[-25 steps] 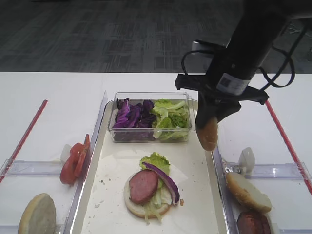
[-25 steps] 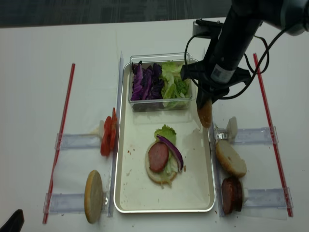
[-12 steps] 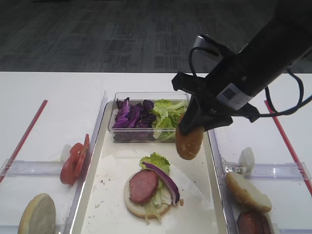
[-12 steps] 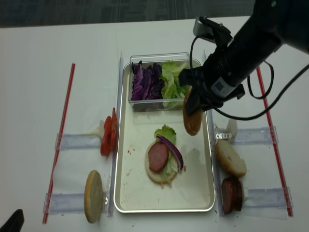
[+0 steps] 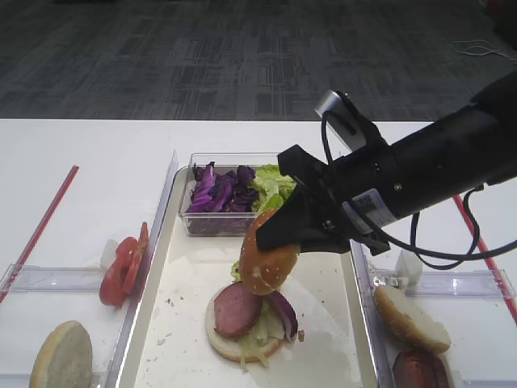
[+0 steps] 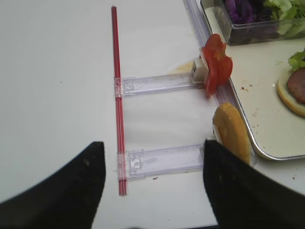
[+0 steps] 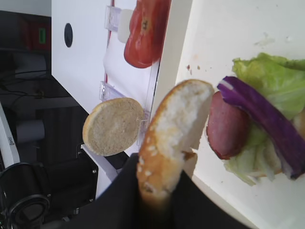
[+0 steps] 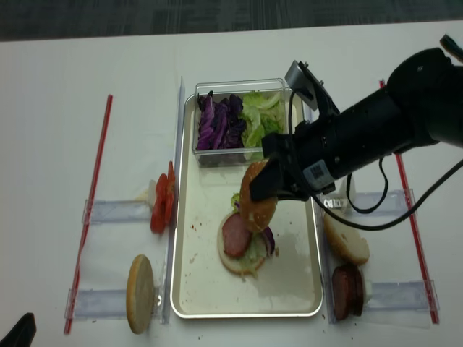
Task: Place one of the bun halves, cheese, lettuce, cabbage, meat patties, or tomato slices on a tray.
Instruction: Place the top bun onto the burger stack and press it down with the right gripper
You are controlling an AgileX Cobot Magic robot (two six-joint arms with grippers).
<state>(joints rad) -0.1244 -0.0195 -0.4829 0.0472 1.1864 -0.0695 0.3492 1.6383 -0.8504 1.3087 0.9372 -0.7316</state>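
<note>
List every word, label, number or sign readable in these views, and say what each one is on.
No text can be read in any view.
White sticker on the right arm's wrist, just behind the right gripper that holds the sesame bun top: dark print, too small and blurred to read.
Tray, clear plastic box and clear plastic racks: no labels visible.

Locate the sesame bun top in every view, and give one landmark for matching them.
Exterior high: sesame bun top at centre, in the right claw.
Right wrist: bottom centre, edge-on.
Left wrist: not in it.
Realsense: centre, above the open sandwich.
Shared landmark: tomato slices left of the tray.
</note>
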